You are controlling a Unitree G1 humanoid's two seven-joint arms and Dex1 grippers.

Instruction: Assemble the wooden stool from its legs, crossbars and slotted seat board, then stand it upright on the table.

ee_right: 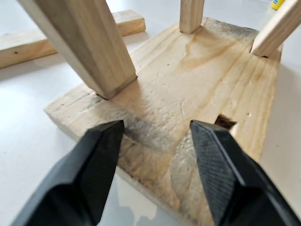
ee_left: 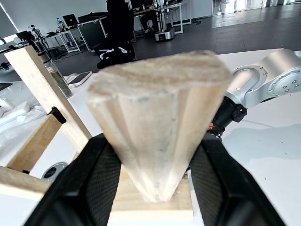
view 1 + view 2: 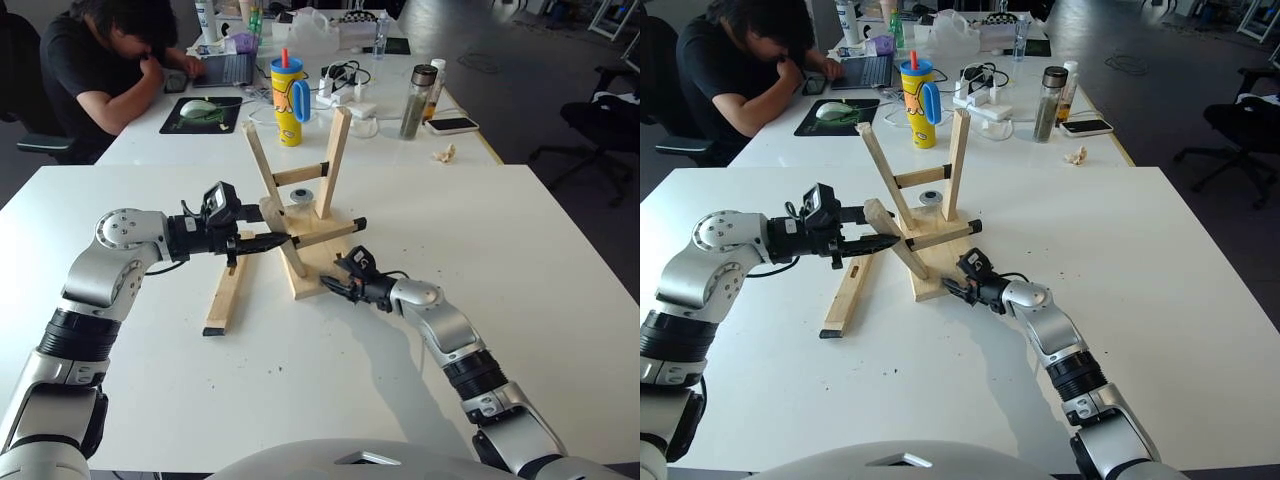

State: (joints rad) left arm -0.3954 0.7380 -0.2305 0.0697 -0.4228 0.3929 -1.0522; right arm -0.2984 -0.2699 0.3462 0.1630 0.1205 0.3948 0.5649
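Left gripper (image 3: 268,240) clamps a tilted leg (image 2: 160,132) over the seat board (image 1: 207,80), probably seating it; right gripper (image 1: 157,141), jaws apart, flanks its edge, likely steadying.

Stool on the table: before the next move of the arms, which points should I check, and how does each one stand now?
1. Left hand grips the tilted leg: ok, shut on it.
2. Right hand free to steady the seat board: ok, open at the board's edge, not gripping it.
3. Every leg is in its slot: not ok. One loose leg lies flat beside the board, and one slot is empty.
4. Tilted leg fully seated in the board: cannot tell.
5. Stool stands upright: not ok. The board lies flat with the fitted legs pointing up.
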